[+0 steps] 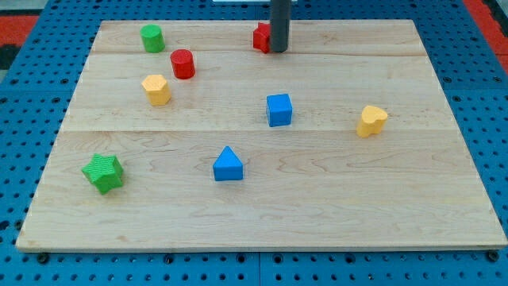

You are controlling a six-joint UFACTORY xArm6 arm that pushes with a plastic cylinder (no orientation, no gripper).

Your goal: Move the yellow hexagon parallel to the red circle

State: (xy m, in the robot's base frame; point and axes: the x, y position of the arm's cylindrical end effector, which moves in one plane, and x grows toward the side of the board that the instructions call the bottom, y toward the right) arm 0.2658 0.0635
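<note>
End effector tip (279, 50) against red block (259, 36), wooden board (317, 199).

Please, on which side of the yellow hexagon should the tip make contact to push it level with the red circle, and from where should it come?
No grasp is possible; my tip only pushes. The yellow hexagon lies just below-left of the red circle. I would probably press the middle of its lower flat face, coming from the view's bottom, so it slides upward without turning. My tip now stands far right of it, beside another red block.

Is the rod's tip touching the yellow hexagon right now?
No. My tip is at the view's top beside a partly hidden red block, far from the yellow hexagon near the red circle.
</note>
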